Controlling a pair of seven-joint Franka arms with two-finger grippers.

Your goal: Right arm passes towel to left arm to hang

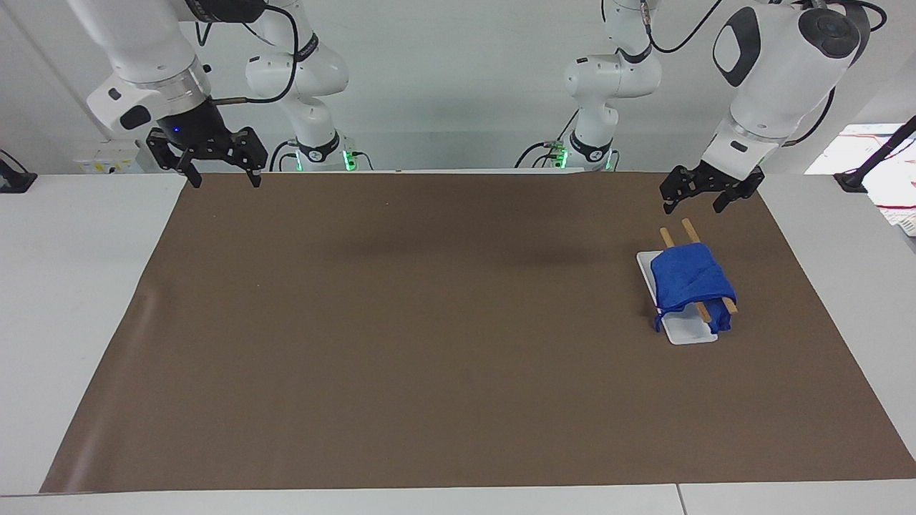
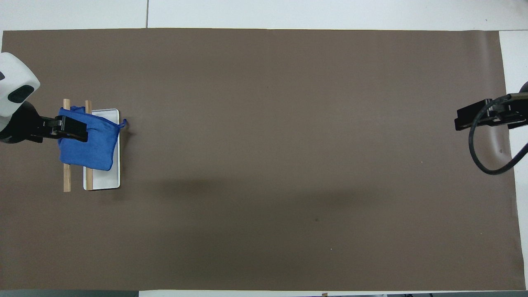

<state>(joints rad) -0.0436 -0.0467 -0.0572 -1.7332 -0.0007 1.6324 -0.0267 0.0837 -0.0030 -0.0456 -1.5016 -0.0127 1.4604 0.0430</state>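
The blue towel [image 1: 690,279] [image 2: 94,150] lies draped over the two wooden rails [image 1: 676,232] of a small rack with a white base [image 1: 688,333] [image 2: 103,179], toward the left arm's end of the table. My left gripper [image 1: 693,207] [image 2: 80,128] hangs open and empty in the air above the middle of the rack, clear of the cloth. In the overhead view it overlaps the towel's edge. The towel's small loop [image 2: 123,122] sticks out at one corner. My right gripper [image 1: 222,180] [image 2: 460,119] waits open and empty, raised over the mat's edge at the right arm's end.
A brown mat [image 1: 429,343] [image 2: 268,165] covers most of the white table [image 1: 64,286]. A black cable [image 2: 480,161] loops down from the right wrist. Papers [image 1: 884,172] lie off the mat at the left arm's end.
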